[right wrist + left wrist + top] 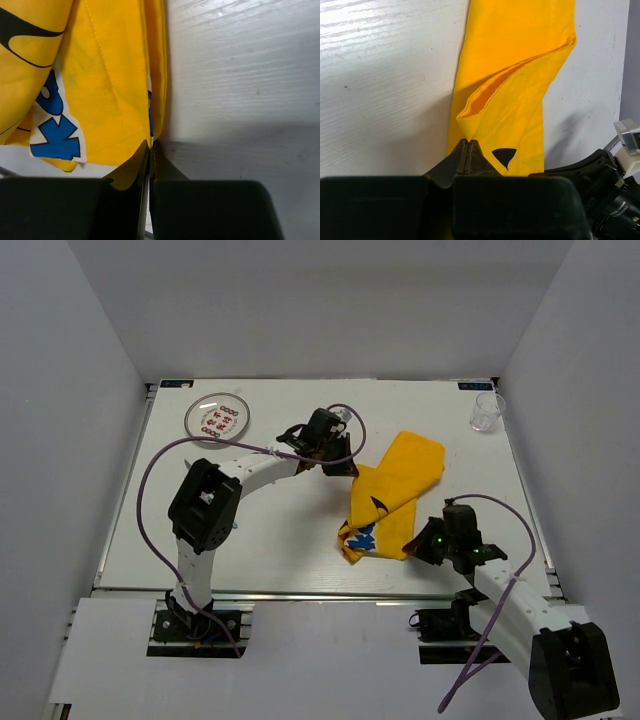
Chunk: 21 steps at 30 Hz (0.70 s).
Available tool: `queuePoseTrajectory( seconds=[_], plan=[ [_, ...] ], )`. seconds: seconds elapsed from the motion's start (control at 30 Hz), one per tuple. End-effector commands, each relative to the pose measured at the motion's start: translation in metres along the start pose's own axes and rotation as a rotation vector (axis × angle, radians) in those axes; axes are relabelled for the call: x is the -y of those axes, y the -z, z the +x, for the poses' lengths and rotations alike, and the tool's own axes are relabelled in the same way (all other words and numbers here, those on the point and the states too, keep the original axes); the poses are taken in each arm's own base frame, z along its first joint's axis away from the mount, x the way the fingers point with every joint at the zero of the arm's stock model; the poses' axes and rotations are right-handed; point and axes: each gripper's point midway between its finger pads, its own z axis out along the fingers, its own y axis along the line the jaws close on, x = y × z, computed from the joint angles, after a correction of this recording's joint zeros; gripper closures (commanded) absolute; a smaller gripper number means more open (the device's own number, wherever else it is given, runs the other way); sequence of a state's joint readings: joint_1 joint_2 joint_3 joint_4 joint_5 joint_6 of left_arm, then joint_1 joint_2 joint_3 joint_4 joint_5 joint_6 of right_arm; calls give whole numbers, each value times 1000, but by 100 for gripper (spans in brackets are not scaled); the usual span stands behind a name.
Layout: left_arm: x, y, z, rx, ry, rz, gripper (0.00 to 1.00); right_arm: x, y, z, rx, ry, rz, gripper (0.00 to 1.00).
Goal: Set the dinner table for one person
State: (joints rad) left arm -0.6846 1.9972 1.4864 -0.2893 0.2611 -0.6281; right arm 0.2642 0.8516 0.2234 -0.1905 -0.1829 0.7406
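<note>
The left hand (467, 146) is pressed together on a corner fold of the yellow placemat (510, 90), and only a thin margin of cloth is caught between its tips. The right hand (151, 148) is likewise closed on the hem, right where the yellow fabric meets the bare white surface. The placemat is seen folded over itself and crumpled, laid on a slant across the middle of the worktop (270, 540). The whole scene is carried by that worktop, and a metal rail (300, 592) is fixed along its near edge.

Slippage is judged the main risk: with so little cloth held, either hem could be pulled free once the two hands are drawn apart. If more than one layer has been pinched at the left corner, the fold would be dragged along rather than opened. An uneven pull could leave the cloth skewed or twisted.

A patterned plate (218, 400) is set at the far left and a clear glass (488, 412) at the far right corner, both well apart from the cloth. The plate could be brushed by the left arm if it is swung outward. Nothing is seen between the hands except the cloth itself
</note>
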Motion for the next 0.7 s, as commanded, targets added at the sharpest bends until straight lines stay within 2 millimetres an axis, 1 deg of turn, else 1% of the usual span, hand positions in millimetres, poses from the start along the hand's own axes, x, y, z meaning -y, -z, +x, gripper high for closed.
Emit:
queuePoseTrajectory(
  seconds=[0.0, 0.07, 0.13, 0.17, 0.2, 0.23, 0.27, 0.3, 0.33, 0.37, 0.4, 0.43, 0.47, 0.5, 0.53, 0.57, 0.6, 0.63, 0.67],
  plan=[
    [17, 18, -14, 55, -25, 28, 100, 13, 7, -4, 27, 9, 80, 100],
    [17, 21, -16, 63, -24, 24, 100, 8, 11, -10, 53, 22, 66, 100],
    [18, 31, -24, 99, -15, -6, 100, 4, 13, -15, 65, 52, 60, 100],
    [14, 36, -33, 129, -7, -24, 100, -4, 17, -28, 90, 61, 45, 100],
    [11, 40, -40, 164, -1, -53, 100, -14, 20, -30, 84, 93, 24, 100],
    [15, 53, -54, 210, -1, -47, 100, -20, 22, -37, 92, 112, 21, 100],
    [21, 59, -61, 236, -6, -34, 100, -37, 30, -57, 126, 149, 4, 100],
    [22, 66, -70, 275, -6, -54, 100, -42, 34, -71, 163, 161, 21, 100],
    [20, 81, -83, 319, 1, -82, 100, -43, 40, -82, 185, 168, 56, 100],
    [0, 100, -101, 407, 38, -240, 100, -49, 56, -120, 303, 157, 128, 100],
    [5, 113, -101, 400, 78, -243, 100, -51, 68, -135, 345, 138, 168, 100],
    [-19, 136, -115, 510, 132, -404, 100, -45, 81, -142, 352, 107, 223, 100],
    [-19, 177, -131, 607, 190, -451, 100, -54, 98, -153, 403, 76, 225, 100],
    [-31, 201, -123, 630, 261, -535, 100, -75, 134, -180, 517, 59, 205, 100],
    [-37, 232, -131, 723, 270, -597, 100, -74, 157, -182, 544, 39, 236, 100],
    [-27, 278, -132, 811, 289, -567, 100, -84, 189, -190, 628, 25, 217, 100],
    [-25, 301, -131, 856, 292, -561, 100, -104, 239, -207, 758, 23, 180, 100],
    [-19, 324, -130, 898, 290, -527, 100, -109, 268, -204, 802, 37, 164, 100],
    [-10, 358, -119, 939, 250, -472, 100, -116, 288, -205, 835, 54, 145, 100]
  ],
)
